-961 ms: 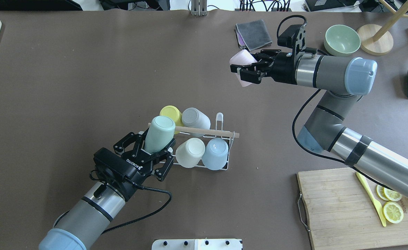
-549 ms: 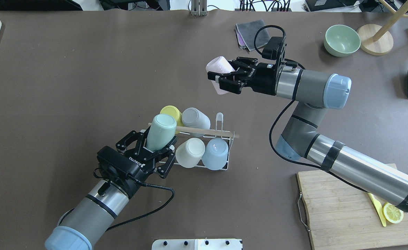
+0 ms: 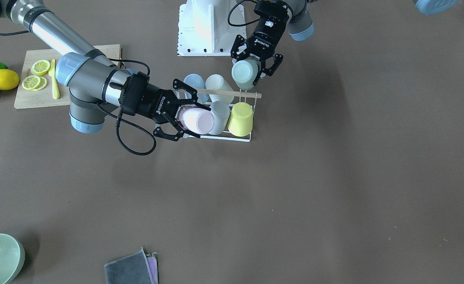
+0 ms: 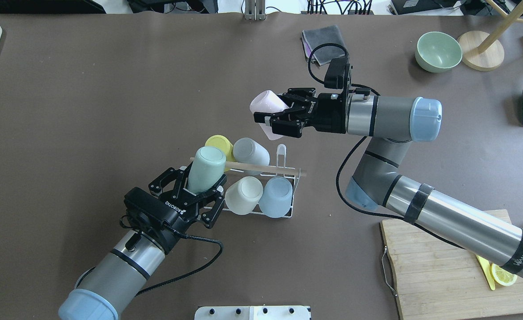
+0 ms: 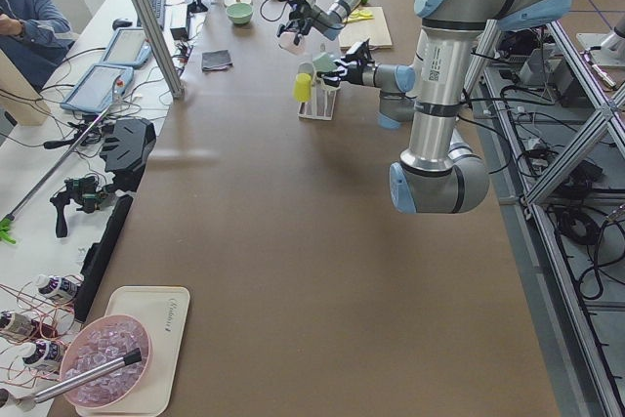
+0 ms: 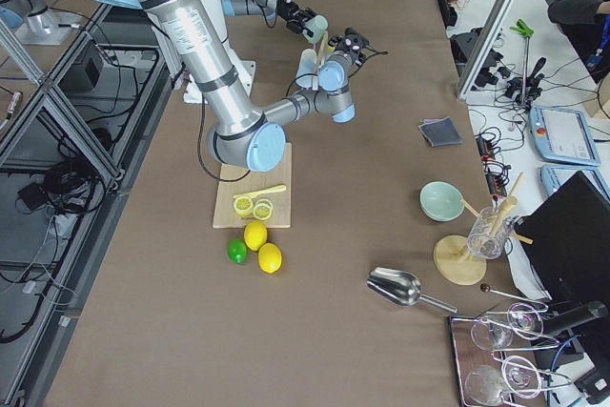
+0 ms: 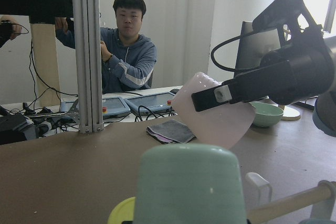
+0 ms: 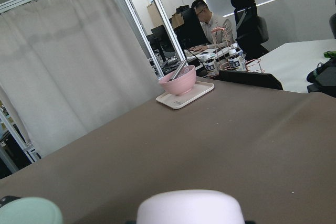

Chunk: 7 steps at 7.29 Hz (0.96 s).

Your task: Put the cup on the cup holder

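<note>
Right gripper (image 4: 268,116) clamped on pink cup (image 4: 263,103), held above bench (image 4: 110,111) near cup holder (image 4: 288,171). Left gripper (image 4: 198,189) straddles mint cup (image 4: 207,168) on cup holder, gripping it.

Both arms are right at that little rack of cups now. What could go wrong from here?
1. The right tool holds the pink cup tilted in the air; it could miss the free prong and bump the grey cup beside it.
2. The wooden rod crosses the cup holder's top, so cup or tool might strike it.
3. The left tool sits closed on the mint cup; backing off askew could drag it.
</note>
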Tool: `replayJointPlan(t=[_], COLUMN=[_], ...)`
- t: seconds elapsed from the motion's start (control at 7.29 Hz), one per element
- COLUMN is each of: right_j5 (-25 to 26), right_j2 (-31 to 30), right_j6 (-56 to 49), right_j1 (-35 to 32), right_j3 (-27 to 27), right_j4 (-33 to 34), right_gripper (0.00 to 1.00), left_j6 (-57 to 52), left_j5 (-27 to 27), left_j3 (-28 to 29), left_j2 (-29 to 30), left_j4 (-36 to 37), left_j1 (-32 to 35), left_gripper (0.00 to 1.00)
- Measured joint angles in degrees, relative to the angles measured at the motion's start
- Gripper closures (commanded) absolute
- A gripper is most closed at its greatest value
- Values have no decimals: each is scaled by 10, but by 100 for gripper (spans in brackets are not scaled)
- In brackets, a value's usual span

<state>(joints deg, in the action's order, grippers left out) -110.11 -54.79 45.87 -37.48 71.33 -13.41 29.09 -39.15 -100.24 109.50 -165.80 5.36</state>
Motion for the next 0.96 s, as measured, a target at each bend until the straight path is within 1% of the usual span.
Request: replayJointPlan(t=[0.14, 0.27, 0.55, 0.69, 0.82, 0.96], right_j5=[-21, -34, -43, -43, -43, -42], right_j2=[-1, -2, -2, -1, -1, 1], right_j6=[0, 0, 0, 0, 0, -1], right_j1=[-1, -1, -1, -1, -1, -1], right_j3=[0, -1, -5, -9, -14, -20], right_j4=[-14, -22, -27, -28, -28, -28], right_gripper=[100, 100, 100, 100, 100, 100], left_j6=[1, 4, 11, 12, 12, 12], left_j5=[0, 0, 0, -2, -4, -5], left_j3=[2, 4, 5, 6, 7, 9], left_j2=[0, 0, 0, 0, 0, 0], left_j4=[-1, -2, -2, -2, -2, -2], left_j1=[0, 0, 0, 0, 0, 0], left_gripper=[55, 53, 46, 23, 22, 1])
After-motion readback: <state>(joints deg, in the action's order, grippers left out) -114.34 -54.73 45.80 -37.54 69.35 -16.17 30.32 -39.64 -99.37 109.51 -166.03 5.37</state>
